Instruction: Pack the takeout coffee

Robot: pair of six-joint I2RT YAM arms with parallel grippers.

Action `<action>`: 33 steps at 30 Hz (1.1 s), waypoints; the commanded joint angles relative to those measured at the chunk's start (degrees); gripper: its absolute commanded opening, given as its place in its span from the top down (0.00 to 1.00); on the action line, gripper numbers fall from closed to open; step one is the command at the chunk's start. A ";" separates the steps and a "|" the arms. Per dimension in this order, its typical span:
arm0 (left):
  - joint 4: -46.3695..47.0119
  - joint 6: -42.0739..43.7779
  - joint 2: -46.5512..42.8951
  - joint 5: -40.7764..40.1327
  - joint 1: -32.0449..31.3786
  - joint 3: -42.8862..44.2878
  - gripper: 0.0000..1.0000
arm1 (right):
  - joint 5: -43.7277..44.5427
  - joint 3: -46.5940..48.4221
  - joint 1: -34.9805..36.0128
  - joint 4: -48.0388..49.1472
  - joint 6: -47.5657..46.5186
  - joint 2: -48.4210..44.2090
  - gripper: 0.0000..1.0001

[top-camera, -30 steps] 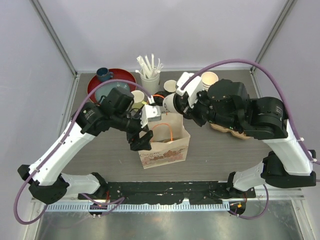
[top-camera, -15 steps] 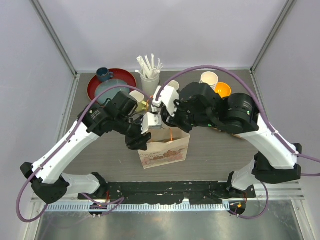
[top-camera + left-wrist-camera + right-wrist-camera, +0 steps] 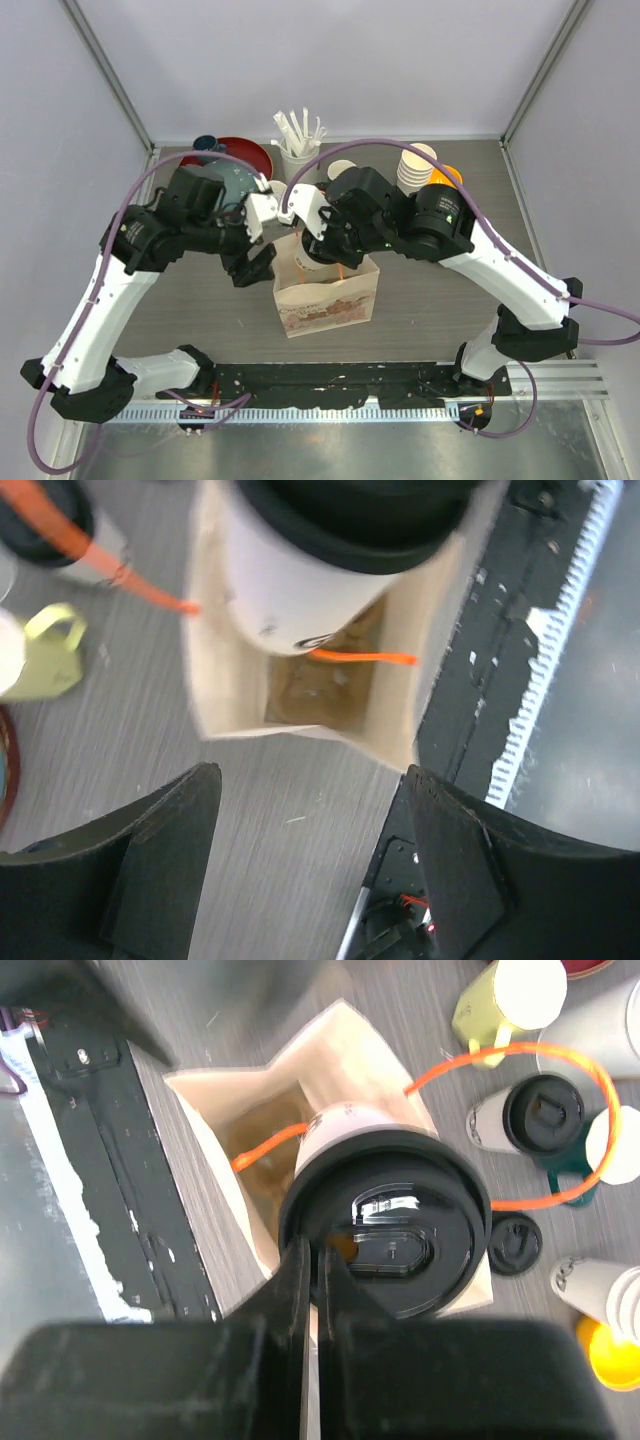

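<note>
A paper bag (image 3: 330,305) stands open at mid-table with its thin orange handles (image 3: 270,1145) flopped across the mouth; behind it are a yellow mug (image 3: 497,1005), a loose black lid (image 3: 515,1245), a stack of lidless paper cups (image 3: 415,170), a red plate (image 3: 245,155) and a white holder of sticks (image 3: 298,150); the left gripper (image 3: 255,265) hangs just beside the bag's left wall, jaws wide apart with nothing between them; one handle strand runs under the held cup (image 3: 385,1215) inside the opening; that cup, cream-white with a glossy round black lid, hangs tilted in the bag's mouth, its base already below the rim while the lid sits above; the right gripper (image 3: 312,1260) has its fingers pressed together on the lid's near edge; the second lidded cup (image 3: 525,1115), the same cream body and black lid, stands upright on the table just beyond the bag, near the yellow mug.
</note>
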 commanded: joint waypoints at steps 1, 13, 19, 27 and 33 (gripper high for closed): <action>7.08 -8.53 -0.82 -2.27 10.36 1.44 0.21 | -2.39 -0.74 0.12 1.08 -3.66 0.53 0.99; 20.90 -22.60 4.01 6.08 15.15 -8.92 0.17 | -1.34 4.08 0.12 1.08 -8.23 4.22 0.99; 21.08 -21.20 5.77 6.00 15.15 -11.83 0.36 | -0.19 7.78 0.12 1.25 -10.52 6.15 0.99; 22.83 -20.58 4.28 7.84 15.15 -13.23 0.89 | -2.48 3.39 0.12 1.08 -11.75 7.21 0.99; 23.45 -19.97 3.84 12.15 15.15 -14.47 1.00 | -5.64 2.33 0.12 0.64 -12.10 10.98 0.99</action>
